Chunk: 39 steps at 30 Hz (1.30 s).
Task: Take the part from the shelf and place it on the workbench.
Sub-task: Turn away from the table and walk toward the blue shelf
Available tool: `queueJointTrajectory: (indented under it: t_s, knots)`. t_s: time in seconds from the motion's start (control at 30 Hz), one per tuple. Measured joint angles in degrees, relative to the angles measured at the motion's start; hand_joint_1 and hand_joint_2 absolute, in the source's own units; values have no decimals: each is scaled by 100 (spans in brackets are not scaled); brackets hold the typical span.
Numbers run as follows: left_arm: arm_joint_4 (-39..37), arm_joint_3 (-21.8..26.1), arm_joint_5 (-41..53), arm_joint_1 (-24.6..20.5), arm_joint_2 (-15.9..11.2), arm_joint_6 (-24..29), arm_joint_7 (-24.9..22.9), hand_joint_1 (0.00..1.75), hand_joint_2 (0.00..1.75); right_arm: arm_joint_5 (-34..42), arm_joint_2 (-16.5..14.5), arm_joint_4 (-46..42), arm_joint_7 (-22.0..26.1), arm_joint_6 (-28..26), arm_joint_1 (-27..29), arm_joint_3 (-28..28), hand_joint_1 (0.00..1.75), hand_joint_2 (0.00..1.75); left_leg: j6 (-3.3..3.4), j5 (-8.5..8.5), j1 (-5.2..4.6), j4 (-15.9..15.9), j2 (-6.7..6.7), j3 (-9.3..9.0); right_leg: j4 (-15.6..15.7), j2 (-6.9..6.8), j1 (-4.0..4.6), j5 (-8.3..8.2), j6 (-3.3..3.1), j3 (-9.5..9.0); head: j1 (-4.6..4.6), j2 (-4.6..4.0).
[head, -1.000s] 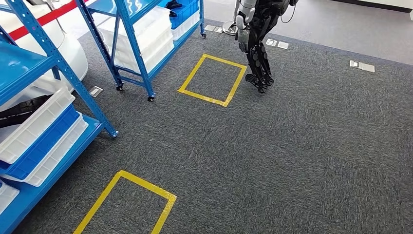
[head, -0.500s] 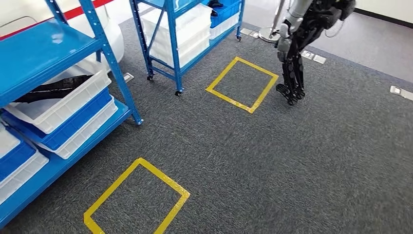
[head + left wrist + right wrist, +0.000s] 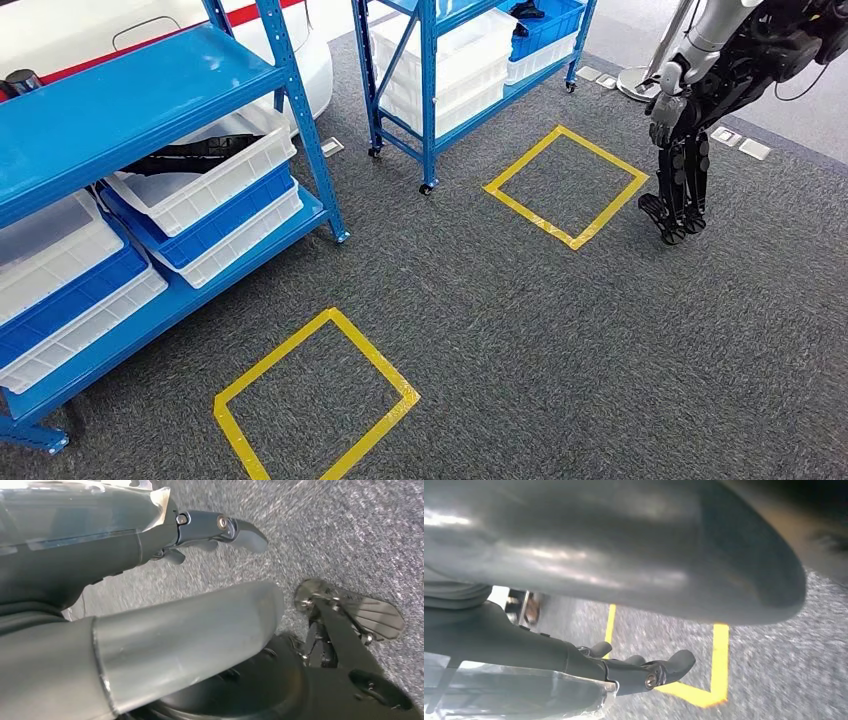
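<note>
Dark grey speckled carpet floor point(image 3: 560, 340) carries two yellow tape squares, one near point(image 3: 315, 400) and one farther point(image 3: 566, 185). A blue metal shelving rack point(image 3: 150, 100) stands left; a second wheeled blue rack point(image 3: 428, 90) stands behind it.

place: probably robot lab | blue shelving point(image 3: 300, 110) | stacked bins point(image 3: 205, 195) | yellow floor tape point(image 3: 315, 400) | second humanoid point(image 3: 690, 110)

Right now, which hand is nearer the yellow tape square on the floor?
Right, it seems. The right hand hangs with a yellow tape corner just past it; the left hand hangs over plain grey carpet.
</note>
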State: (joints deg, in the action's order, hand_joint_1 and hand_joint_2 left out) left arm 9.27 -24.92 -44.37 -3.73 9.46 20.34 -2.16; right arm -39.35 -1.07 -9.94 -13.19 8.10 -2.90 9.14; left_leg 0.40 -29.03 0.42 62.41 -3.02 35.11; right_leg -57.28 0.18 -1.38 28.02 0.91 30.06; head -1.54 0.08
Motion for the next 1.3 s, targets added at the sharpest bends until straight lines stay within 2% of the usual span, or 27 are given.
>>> queueJointTrajectory:
  t_s: [0.07, 0.1, 0.13, 0.17, 0.2, 0.27, 0.33, 0.4, 0.43, 0.5, 0.53, 0.57, 0.63, 0.67, 0.73, 0.77, 0.83, 0.9, 0.93, 1.0, 1.07, 1.1, 1.13, 1.17, 1.2, 1.27, 1.3]
  knots:
    - [9, 0, 0, -2, -21, -36, 29, 0, 0, -2, -5, 0, 0, -3, 23, -2, 0, 0, -25, -378, -1, 743, 219, 356, -1, -165, 37, 13, -52, 6, -40, 1]
    - [10, 0, -1, 2, -30, -44, 46, 0, 0, -2, -5, 0, -1, 1, 31, -3, 0, 0, -29, -478, 2, 1030, 253, 495, -2, -251, 52, 20, -63, 9, -40, 0]
    - [11, 0, -1, 11, -36, -43, 59, 0, 0, -3, -4, 0, -2, 5, 34, -5, 0, 0, -24, -475, 4, 1135, 272, 545, -3, -334, 64, 25, -70, 11, -42, -1]
    - [11, 0, -3, 19, -41, -32, 69, 0, 0, -4, -4, 0, -3, 7, 32, -9, 0, 0, -11, -367, 3, 1015, 297, 475, -3, -410, 72, 30, -75, 7, -43, -1]
    - [11, 0, -6, 25, -45, 0, 65, 0, 0, -5, -4, 0, -2, 2, 27, -13, 0, 0, 14, -190, -3, 690, 363, 293, -3, -479, 80, 37, -79, -3, -44, -1]
    - [12, 0, -10, 11, -43, 101, 23, 0, 0, -5, -6, 0, 3, -16, 18, -23, 0, 0, 88, 93, -41, -75, 635, -130, -4, -604, 110, 58, -65, -31, -45, -1]
    - [13, 0, -11, -14, -25, 180, -17, 0, 0, -5, -2, -1, 17, -21, 7, -33, 0, 0, 156, 166, -91, -415, 764, -293, -4, -719, 134, 79, -24, -51, -34, -2]
    - [13, 0, -11, -18, -9, 200, -32, 0, 0, -5, 1, -3, 31, -23, -16, -40, 0, 0, 213, 194, -108, -447, 615, -285, 13, -844, 145, 91, 31, -83, -26, -1]
    - [13, 0, -11, -15, 0, 205, -37, 0, 0, -5, 5, -5, 36, -26, -26, -43, 0, 0, 241, 224, -95, -485, 540, -301, -11, -803, 139, 119, 60, -88, -22, -1]
    - [14, 0, -10, -16, 22, 217, -42, 0, 0, -5, 15, -8, 42, -31, -24, -46, 0, 0, 300, 294, -48, -556, 390, -334, -342, -497, 123, 312, 80, 43, 9, -2]
    - [14, 0, -8, -17, 32, 215, -43, 0, 0, -5, 23, -8, 44, -32, -13, -48, 0, 0, 316, 313, -34, -568, 319, -326, -688, -280, 97, 470, 70, 204, 28, -2]
    - [15, -1, -3, -20, 38, 209, -42, 0, 0, -3, 25, -7, 46, -34, -1, -50, 0, 0, 330, 324, -28, -567, 237, -315, -1085, -148, 87, 629, 61, 394, 45, -2]
    - [15, -3, 8, -16, 44, 188, -35, 0, 0, 9, 31, -7, 46, -40, 16, -63, 0, 0, 335, 331, -26, -563, 59, -304, -1599, -55, 70, 764, 100, 661, 56, -1]
    - [15, -4, 13, -13, 45, 183, -30, 0, 0, 14, 31, -7, 46, -43, 20, -71, 0, 0, 331, 332, -24, -560, -32, -309, -1541, -40, 58, 688, 151, 649, 60, -1]
    - [15, -4, 19, -12, 45, 180, -18, 0, 0, 16, 36, -6, 45, -42, 26, -84, 0, 0, 304, 329, -15, -543, -213, -323, -808, 96, 4, 329, 274, 333, 64, -1]
    - [15, -4, 21, -14, 45, 180, -14, 0, 0, 15, 37, -4, 44, -40, 31, -85, 0, 0, 273, 320, -23, -525, -294, -321, -413, 202, -13, 176, 300, 162, 69, -1]
    - [15, -4, 22, -15, 45, 181, -11, 0, 0, 14, 34, -1, 45, -36, 29, -86, 0, 0, 199, 306, -32, -499, -406, -289, -6, 329, -17, 43, 252, -10, 75, -1]
    - [15, -4, 22, -8, 41, 182, -11, 0, 0, 14, 28, -1, 46, -34, 5, -86, 0, 0, 132, 317, -18, -498, -491, -250, 7, 232, 4, 28, 146, -21, 69, -1]
    - [15, -4, 22, -2, 38, 181, -11, 0, 0, 14, 26, -1, 45, -36, -3, -87, 0, 0, 106, 305, -10, -475, -464, -228, 12, 175, 4, 15, 107, -30, 66, -2]
    - [15, -4, 22, -7, 32, 171, -17, 0, 0, 13, 21, -1, 45, -49, 6, -88, 0, 0, 58, 109, -13, -173, -182, -80, 28, 35, -8, 2, 29, -30, 21, -2]
    - [15, -5, 23, -17, 28, 163, -34, 0, 0, 6, 18, 0, 49, -63, 28, -89, 0, 0, 18, -280, -16, 550, 167, 274, 28, -120, 14, 17, -23, -25, -36, -1]
    - [15, -7, 27, -16, 27, 160, -45, 0, 0, 2, 18, 0, 51, -66, 37, -90, 0, 0, 5, -434, -10, 925, 240, 463, 28, -205, 28, 25, -34, -23, -50, -1]
    - [15, -8, 36, -12, 25, 153, -55, 0, 0, -1, 20, 0, 54, -70, 42, -90, 0, 0, 2, -487, -5, 1149, 270, 579, 27, -289, 38, 32, -43, -22, -52, -1]
    - [15, -9, 46, -7, 24, 146, -64, 0, 0, -3, 23, 0, 59, -74, 42, -90, 0, 0, 8, -432, -3, 1167, 288, 589, 27, -369, 47, 39, -50, -26, -54, -1]
    - [15, -10, 56, -3, 21, 140, -74, 0, 0, -3, 24, 0, 66, -78, 39, -90, 0, 0, 25, -280, -2, 954, 318, 476, 27, -446, 56, 46, -56, -35, -55, -1]
    - [16, -11, 69, -9, 16, 137, -86, 0, 0, -4, 19, 0, 80, -81, 29, -91, 0, 0, 95, 67, -38, 153, 562, 39, 26, -576, 84, 71, -46, -69, -57, 0]
    - [18, -13, 74, -18, 16, 135, -91, 0, 0, -5, 16, 0, 84, -81, 28, -91, 0, 0, 129, 167, -65, -174, 685, -136, 25, -634, 104, 87, -28, -85, -53, -1]
